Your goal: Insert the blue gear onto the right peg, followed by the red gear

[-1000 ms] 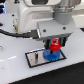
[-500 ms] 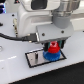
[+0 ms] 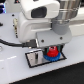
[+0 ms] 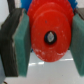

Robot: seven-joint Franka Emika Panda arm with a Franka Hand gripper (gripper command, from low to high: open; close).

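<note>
Now | gripper [image 4: 49, 37] clamps red gear [image 4: 50, 35] | above blue gear [image 3: 51, 58]

The red gear [image 4: 49, 35] is bright red with a dark hole at its hub. Just behind it shows the toothed edge of the bright blue gear [image 3: 51, 57]. The gripper [image 4: 46, 42] has teal-green pads [image 4: 21, 40] on black fingers. The plate [image 3: 36, 59] below is grey, black-edged. The arm's casing is white and grey.

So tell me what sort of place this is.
Probably a robotics lab test bench: a plain white table, a grey black-edged peg plate, and toy-like plastic parts, the red gear over the blue gear.
</note>
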